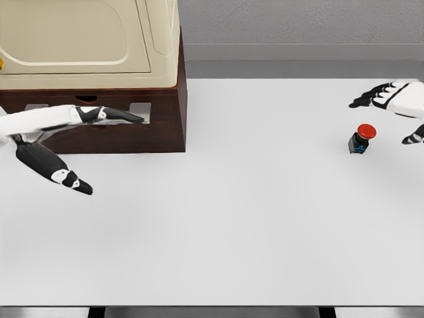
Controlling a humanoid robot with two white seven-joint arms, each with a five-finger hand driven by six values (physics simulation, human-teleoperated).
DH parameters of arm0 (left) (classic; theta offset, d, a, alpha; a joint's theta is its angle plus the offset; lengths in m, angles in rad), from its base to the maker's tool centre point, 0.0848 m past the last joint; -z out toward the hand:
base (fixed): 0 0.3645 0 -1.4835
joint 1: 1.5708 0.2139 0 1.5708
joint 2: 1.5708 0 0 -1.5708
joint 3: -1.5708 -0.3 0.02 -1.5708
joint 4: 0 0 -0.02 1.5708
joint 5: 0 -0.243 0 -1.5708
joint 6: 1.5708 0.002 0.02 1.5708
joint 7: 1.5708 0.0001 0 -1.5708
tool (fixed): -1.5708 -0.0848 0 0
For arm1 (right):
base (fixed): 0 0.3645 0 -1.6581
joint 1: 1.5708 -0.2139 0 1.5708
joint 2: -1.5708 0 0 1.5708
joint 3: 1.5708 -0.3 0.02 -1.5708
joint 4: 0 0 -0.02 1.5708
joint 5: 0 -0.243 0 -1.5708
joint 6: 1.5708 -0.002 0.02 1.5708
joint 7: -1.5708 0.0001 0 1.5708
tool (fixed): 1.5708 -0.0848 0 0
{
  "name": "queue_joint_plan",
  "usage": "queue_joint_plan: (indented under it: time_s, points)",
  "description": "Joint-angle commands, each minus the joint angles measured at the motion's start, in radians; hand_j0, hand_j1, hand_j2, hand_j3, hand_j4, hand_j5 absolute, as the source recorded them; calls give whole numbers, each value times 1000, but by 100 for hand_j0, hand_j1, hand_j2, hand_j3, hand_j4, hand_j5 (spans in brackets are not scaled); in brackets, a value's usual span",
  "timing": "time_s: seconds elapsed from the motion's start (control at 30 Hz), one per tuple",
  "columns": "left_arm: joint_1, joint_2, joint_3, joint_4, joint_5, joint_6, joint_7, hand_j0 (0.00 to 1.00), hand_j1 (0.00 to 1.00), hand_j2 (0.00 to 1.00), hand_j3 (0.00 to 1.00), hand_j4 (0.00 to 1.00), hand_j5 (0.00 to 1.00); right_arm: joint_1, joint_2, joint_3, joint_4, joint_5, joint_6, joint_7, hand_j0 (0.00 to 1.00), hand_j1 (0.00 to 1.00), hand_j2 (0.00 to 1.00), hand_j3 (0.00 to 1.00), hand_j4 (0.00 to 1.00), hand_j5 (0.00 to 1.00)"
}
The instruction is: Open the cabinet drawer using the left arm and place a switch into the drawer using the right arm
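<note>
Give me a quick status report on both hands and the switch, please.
Left hand open at the closed drawer. Right hand open, beside the switch, not touching. Switch upright on table. Nothing in between.

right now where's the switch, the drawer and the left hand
switch (pixel 362 138): head view, on its red button and dark base.
drawer (pixel 119 129): head view, on its brown front.
left hand (pixel 73 129): head view, on the palm.

A simulated test bench is showing here, not a lived-in room: a plain white desk is sitting before a bare grey wall, carrying a brown-and-cream cabinet rendered flatly.
</note>
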Motion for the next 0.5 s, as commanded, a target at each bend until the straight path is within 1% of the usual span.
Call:
queue_joint_plan:
  time_s: [0.0,0.03,0.1,0.13,0.17,0.2,0.23,0.27,0.33,0.37,0.4,0.47]
  points:
    - [-4,28,7,0,68,103,-5,100,100,100,100,100,100,0,15,17,0,51,3,0,100,100,100,100,100,100]
    - [-12,51,7,0,64,105,-5,100,100,100,100,100,100,-5,28,17,0,72,3,0,100,100,100,100,100,100]
    - [-12,51,9,0,41,97,-5,100,100,100,100,100,100,-15,32,18,3,86,3,0,100,100,100,100,100,100]
    - [-13,47,10,0,8,94,-5,100,100,100,100,100,100,-15,35,18,8,123,3,0,100,100,100,100,100,100]
    - [-13,43,21,0,-50,95,-5,100,100,100,100,100,100,-23,49,20,19,146,3,0,100,100,100,100,100,100]
    - [-13,51,22,0,-83,100,-5,99,99,99,99,99,99,-47,55,43,42,152,3,0,100,100,100,100,100,100]
    - [-15,60,22,0,-86,99,-5,95,95,95,95,95,95,-67,57,69,63,152,3,0,100,100,100,100,100,100]
    - [-19,59,24,0,-120,100,-5,94,94,94,94,94,94,-78,60,84,74,154,3,0,100,100,100,100,100,100]
    - [-32,48,25,1,-215,157,-5,96,96,96,96,96,96,-80,69,86,75,207,3,0,100,100,100,100,100,100]
    - [-50,48,27,1,-219,206,-5,99,99,99,99,99,99,-80,72,86,84,209,3,0,100,100,100,100,100,100]
    - [-55,51,27,1,-219,241,-5,100,100,100,100,100,100,-80,78,86,100,210,3,0,100,100,100,100,100,100]
    - [-53,82,25,1,-242,256,-5,100,100,100,100,100,100,-81,89,97,115,235,3,0,100,100,100,100,100,100]
